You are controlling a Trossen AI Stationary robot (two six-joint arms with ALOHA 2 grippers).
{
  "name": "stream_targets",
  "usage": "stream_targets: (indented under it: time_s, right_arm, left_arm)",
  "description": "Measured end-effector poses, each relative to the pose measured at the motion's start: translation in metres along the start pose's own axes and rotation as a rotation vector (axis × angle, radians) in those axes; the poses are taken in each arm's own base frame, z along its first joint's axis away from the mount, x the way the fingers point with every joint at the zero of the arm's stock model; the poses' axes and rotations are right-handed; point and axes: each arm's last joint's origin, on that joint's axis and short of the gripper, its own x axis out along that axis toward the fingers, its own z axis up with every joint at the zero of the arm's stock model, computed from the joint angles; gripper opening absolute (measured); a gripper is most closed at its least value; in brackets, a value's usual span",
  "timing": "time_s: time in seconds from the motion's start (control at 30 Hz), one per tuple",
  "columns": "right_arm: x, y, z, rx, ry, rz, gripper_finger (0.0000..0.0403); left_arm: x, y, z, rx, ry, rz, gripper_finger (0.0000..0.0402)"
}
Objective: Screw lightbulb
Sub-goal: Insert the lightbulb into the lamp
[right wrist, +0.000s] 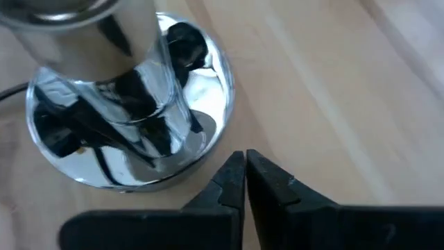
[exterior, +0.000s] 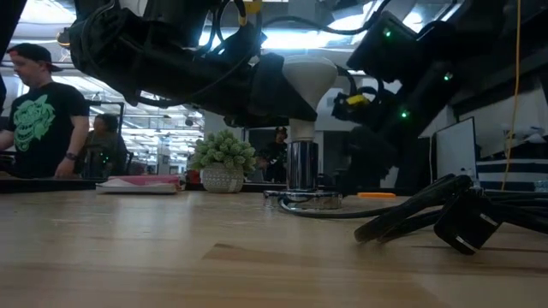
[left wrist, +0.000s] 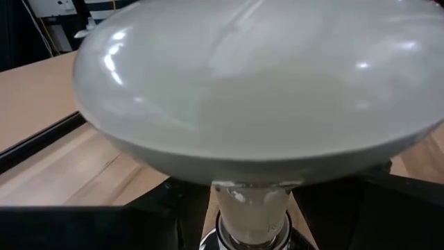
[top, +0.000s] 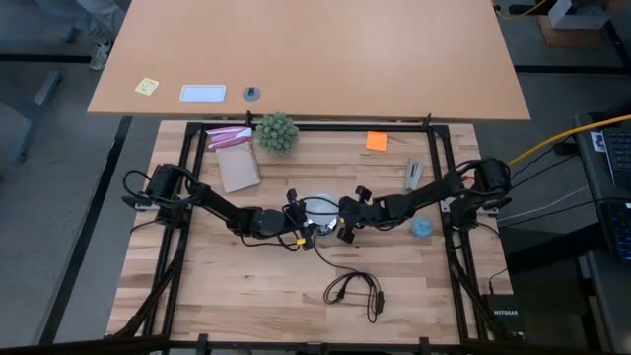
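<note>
The white lightbulb (exterior: 310, 75) stands upright, its narrow neck (left wrist: 253, 205) in the chrome socket post (exterior: 301, 167), which rises from a round mirror-like base disc (right wrist: 208, 149) at the table's middle. My left gripper (top: 304, 222) comes in level from the table's left and is part open around the lightbulb (top: 318, 209). My right gripper (right wrist: 244, 173) is shut and slants down from the right. Its tips sit low beside the disc's rim. My left gripper comes at the lightbulb level from the table's left, one finger (left wrist: 149, 222) on each side of the tapering part under the dome (left wrist: 257, 90). The dome's wide rim hides the place of contact. The bulb stays upright in the socket. My right gripper's shut tips are right at the disc's rim (right wrist: 216, 161); whether they touch it I cannot tell.
A black cord with a switch (top: 353, 291) lies looped toward the near edge. A small green plant (top: 277, 132), a brown card (top: 237, 168), an orange note (top: 376, 141) and a light-blue object (top: 422, 227) lie around. People stand beyond the table (exterior: 38, 111).
</note>
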Motion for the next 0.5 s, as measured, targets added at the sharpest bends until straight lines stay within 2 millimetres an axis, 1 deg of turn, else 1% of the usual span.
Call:
stream_targets:
  time_s: [0.1, 0.33, 0.5]
  right_arm:
    - [0.0010, 0.0012, -0.0015, 0.007, 0.011, 0.014, 0.0020]
    - [0.0010, 0.0049, 0.0008, 0.035, 0.010, 0.113, 0.0020]
    - [0.0009, 0.0059, 0.0009, 0.035, 0.017, 0.143, 0.0020]
  left_arm:
    - [0.0000, 0.0000, 0.0000, 0.000, 0.000, 0.000, 0.0177]
    - [0.0000, 0.0000, -0.0002, 0.000, 0.001, 0.000, 0.0177]
    - [0.0000, 0.0000, -0.0008, 0.003, 0.007, -0.001, 0.0177]
